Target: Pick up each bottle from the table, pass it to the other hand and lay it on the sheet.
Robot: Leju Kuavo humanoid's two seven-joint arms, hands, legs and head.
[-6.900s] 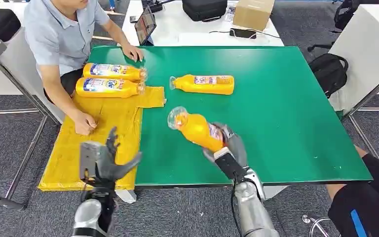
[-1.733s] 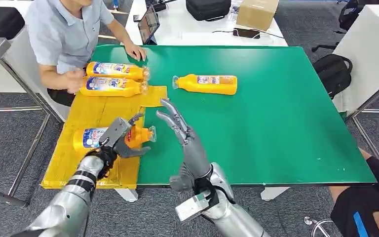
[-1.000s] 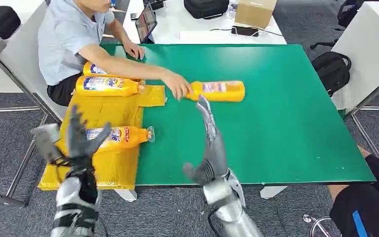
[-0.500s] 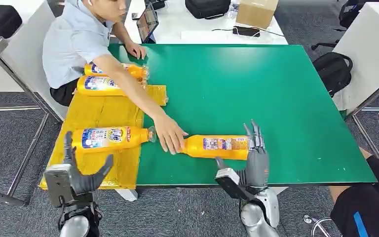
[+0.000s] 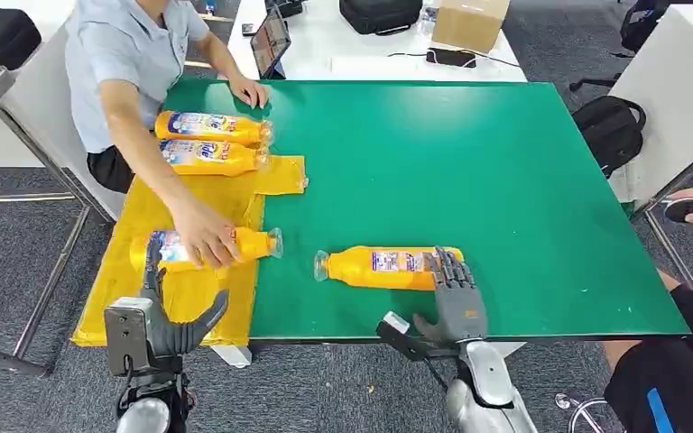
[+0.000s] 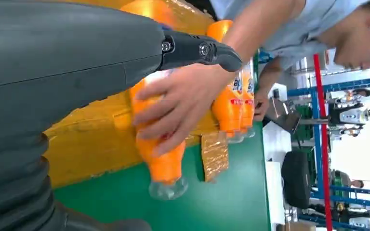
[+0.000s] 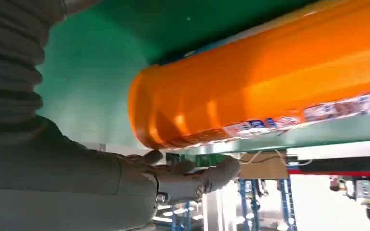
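Note:
An orange bottle [image 5: 379,268] [image 7: 270,82] lies on its side on the green table [image 5: 469,162] near the front edge, cap to the left. My right hand [image 5: 457,296] [image 7: 173,183] rests its spread fingers over the bottle's base end, thumb out to the side, not closed around it. My left hand [image 5: 167,320] hangs open in front of the yellow sheet [image 5: 189,207]. On the sheet lies another orange bottle [image 5: 248,244] [image 6: 161,159] with a person's hand [image 5: 200,242] [image 6: 183,106] on it. Two more bottles [image 5: 212,128] [image 5: 212,155] lie at the sheet's far end.
The person sits at the table's left side, the other hand [image 5: 248,93] resting on the far left corner. A white desk behind carries a cardboard box [image 5: 465,23] and a black bag [image 5: 374,13]. A backpack [image 5: 605,131] stands right of the table.
The person let go of the near bottle and moved that hand onto the bottle on the sheet. My right hand's fingers came down over the near bottle's base.

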